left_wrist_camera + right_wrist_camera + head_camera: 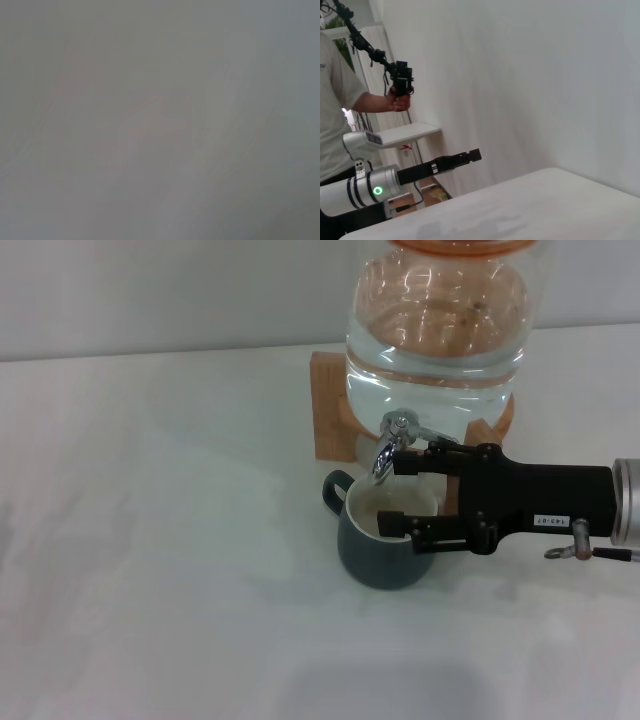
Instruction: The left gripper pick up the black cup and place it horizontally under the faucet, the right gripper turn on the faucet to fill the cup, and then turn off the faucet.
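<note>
The black cup stands upright on the white table, right under the faucet, with its loop handle to the back left. My right gripper reaches in from the right with its fingers apart. The upper finger lies just under the faucet's thin lever, and the lower finger is over the cup's rim. My left gripper is out of the head view. It shows far off in the right wrist view, held out level beside the table and holding nothing I can see.
A big clear water jar with an orange lid sits on a wooden stand behind the cup. A person stands beyond the table holding a handheld device. The left wrist view shows only a blank grey surface.
</note>
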You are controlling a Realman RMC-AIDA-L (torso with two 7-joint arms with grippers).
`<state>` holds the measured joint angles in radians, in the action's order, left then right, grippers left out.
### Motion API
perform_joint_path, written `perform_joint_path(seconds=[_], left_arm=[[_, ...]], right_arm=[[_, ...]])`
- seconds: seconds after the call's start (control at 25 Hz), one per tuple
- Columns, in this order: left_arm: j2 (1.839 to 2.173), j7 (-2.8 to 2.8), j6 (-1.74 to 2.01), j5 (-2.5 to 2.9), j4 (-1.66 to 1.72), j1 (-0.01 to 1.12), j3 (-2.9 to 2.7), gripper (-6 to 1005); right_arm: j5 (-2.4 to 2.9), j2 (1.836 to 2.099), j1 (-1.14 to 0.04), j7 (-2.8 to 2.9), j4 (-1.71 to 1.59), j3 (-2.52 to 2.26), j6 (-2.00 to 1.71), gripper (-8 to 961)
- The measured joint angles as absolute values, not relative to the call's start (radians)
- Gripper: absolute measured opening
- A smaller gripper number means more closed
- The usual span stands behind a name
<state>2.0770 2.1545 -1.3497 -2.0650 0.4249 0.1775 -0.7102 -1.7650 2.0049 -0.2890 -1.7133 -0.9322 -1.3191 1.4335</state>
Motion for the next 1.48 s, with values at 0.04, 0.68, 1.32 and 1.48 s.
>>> perform_joint_path(seconds=[0.04,0.68,1.32,1.48], left_arm=[[2.077,2.155,-1.350,-2.070,0.425,0.176,-0.710,515],[2.077,2.190,-1.377,-2.089,0.425,0.170,-0.543,514],[2.077,2.260,-1.378,-2.106,0.422,0.173,-0.404,515],[2.076,2.265,-1.370,-2.124,0.422,0.182,-0.403,515]], right_arm=[[-1.766,2.005,-0.287,-1.714,-0.933,-1.318,1.444,838],[-1.767,2.004,-0.114,-1.778,-0.950,-0.965,1.645,838],[-1.809,2.006,-0.115,-2.274,-0.395,-0.340,1.636,838],[-1.820,2.006,-0.112,-2.338,-0.342,-0.306,1.638,838]])
